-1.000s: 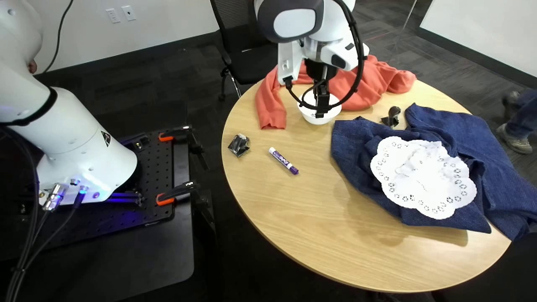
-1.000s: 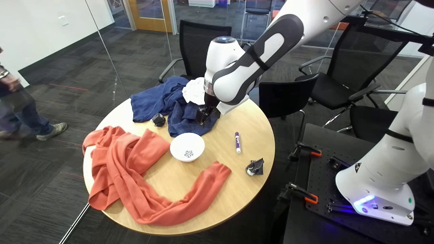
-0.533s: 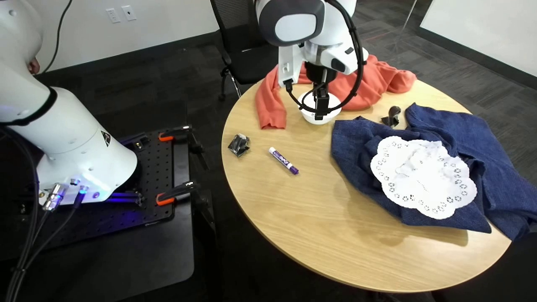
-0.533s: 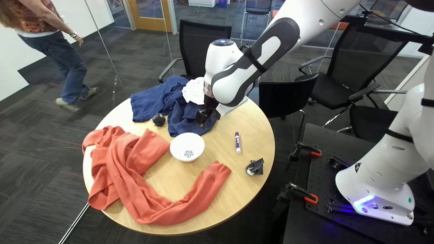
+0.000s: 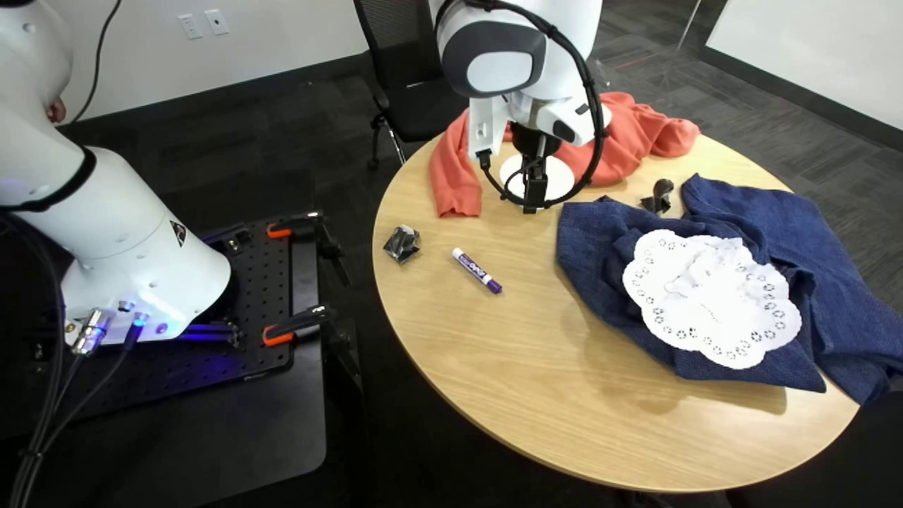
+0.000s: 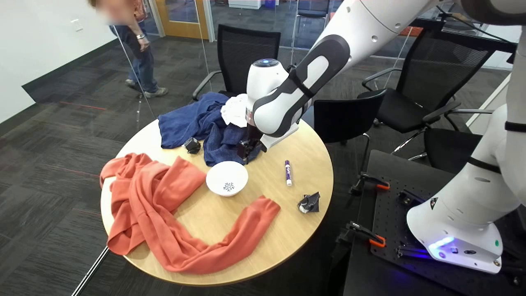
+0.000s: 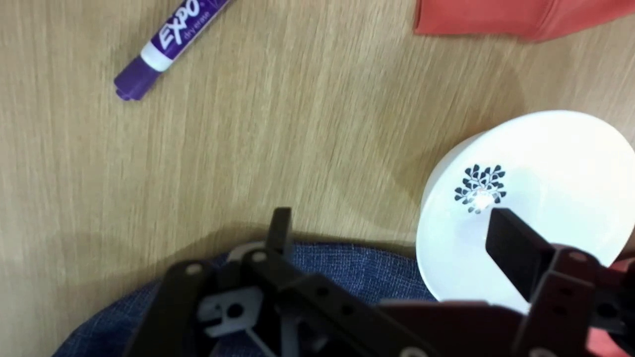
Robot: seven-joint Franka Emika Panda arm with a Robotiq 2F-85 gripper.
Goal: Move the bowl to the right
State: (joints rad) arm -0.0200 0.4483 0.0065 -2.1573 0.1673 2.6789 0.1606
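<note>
The white bowl stands upright on the round table, in an exterior view (image 6: 227,174), and has a small dark leaf pattern inside. It also shows in an exterior view (image 5: 561,180), partly hidden behind my gripper (image 5: 535,204), and at the right of the wrist view (image 7: 570,178). In the wrist view, my gripper (image 7: 390,223) is open, with its fingers wide apart and nothing between them. Its right finger overlaps the bowl's inside; its left finger is beyond the bowl's near rim, over table and blue cloth. The gripper appears above the bowl; contact cannot be told.
A blue cloth (image 5: 600,275) with a white lace doily (image 5: 712,303) lies beside the bowl. An orange garment (image 6: 160,205) curves around the bowl's other side. A purple marker (image 5: 477,271), a crumpled black wrapper (image 5: 402,244) and a small black object (image 6: 192,145) lie on the table (image 5: 508,381).
My gripper has moved downward, closer to the table, and shifted slightly. The bowl has not moved. A person walks in the background.
</note>
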